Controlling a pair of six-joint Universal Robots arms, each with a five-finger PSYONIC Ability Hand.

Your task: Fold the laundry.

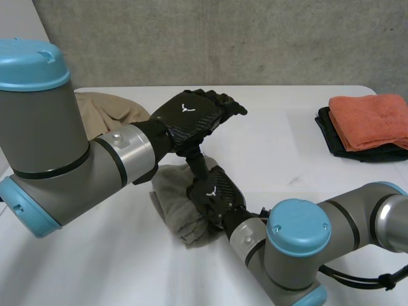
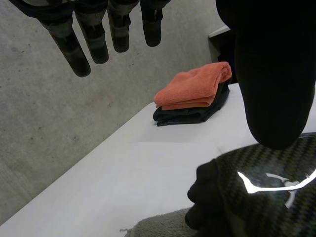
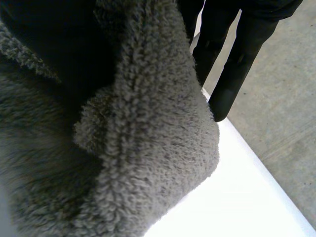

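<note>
Location type: robotics laboratory test cell. Indicators: a bare grey concrete wall (image 1: pixel 223 38) behind a plain white rectangular counter (image 1: pixel 299 159). Two robot arms with grey joints and light-blue caps, the left arm (image 1: pixel 44 140) and the right arm (image 1: pixel 319 248), reach in from the near side. A folded orange terry towel (image 1: pixel 370 118) is stacked on a folded black cloth (image 1: pixel 330 135) at far right.

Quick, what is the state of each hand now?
Left hand: open, holding nothing.
Right hand: on the grey towel; grasp cannot be told.

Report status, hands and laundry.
Left hand open, over right hand. Right hand on towel. Folded stack and tan cloth lie apart.
</note>
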